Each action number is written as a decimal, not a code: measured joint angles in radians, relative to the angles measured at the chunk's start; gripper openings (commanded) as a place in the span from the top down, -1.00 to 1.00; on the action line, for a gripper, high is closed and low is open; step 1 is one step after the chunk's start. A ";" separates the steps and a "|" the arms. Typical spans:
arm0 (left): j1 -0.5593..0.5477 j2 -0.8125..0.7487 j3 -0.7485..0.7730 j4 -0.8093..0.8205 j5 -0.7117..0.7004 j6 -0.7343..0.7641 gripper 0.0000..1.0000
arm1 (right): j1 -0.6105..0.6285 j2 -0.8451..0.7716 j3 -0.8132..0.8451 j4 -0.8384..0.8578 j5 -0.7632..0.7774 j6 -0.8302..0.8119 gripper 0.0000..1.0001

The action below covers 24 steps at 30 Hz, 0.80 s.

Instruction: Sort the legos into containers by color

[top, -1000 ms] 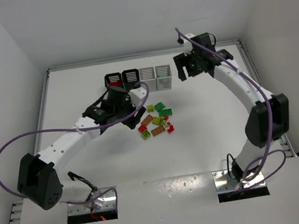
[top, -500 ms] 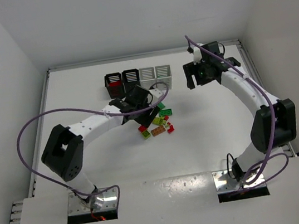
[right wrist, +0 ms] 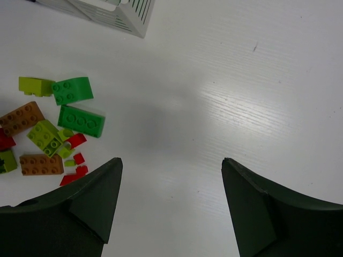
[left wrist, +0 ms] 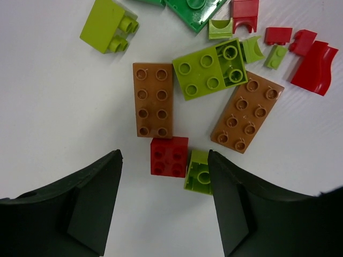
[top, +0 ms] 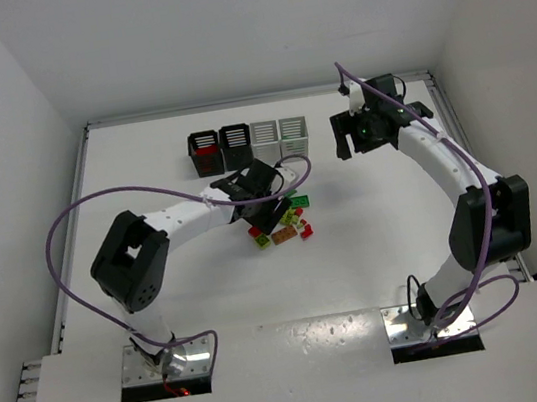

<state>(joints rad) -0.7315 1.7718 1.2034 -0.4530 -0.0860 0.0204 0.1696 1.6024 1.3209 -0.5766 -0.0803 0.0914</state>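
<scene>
The left end effector (left wrist: 163,160) hangs open and empty above a red lego (left wrist: 169,156) in the pile (top: 282,221) near the containers (top: 265,133), only the leftmost container (top: 201,136) showing red inside, so most sorting seems left.

The legos (left wrist: 154,99) look like hard moulded plastic, smooth and lightly glossy, with crisp round studs; around the legos the table (left wrist: 59,96) is white and smooth, faintly streaked, with a soft sheen; beside the legos the fingers (left wrist: 91,209) of the left gripper (left wrist: 163,158) are matt black plastic; beyond the legos the white container (right wrist: 126,13) is slatted plastic.
</scene>
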 measured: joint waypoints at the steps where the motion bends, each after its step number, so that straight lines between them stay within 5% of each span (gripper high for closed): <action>1: 0.000 0.005 0.000 0.002 -0.003 0.000 -0.41 | 0.000 0.000 0.000 0.000 -0.001 0.000 -0.50; 24: 0.033 0.071 -0.043 0.058 -0.016 0.005 -0.44 | -0.004 0.000 0.000 0.000 -0.002 0.000 -0.50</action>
<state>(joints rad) -0.6987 1.8423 1.1606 -0.3946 -0.1020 0.0254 0.1658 1.6024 1.3209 -0.5766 -0.0826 0.0914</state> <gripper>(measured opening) 0.719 0.753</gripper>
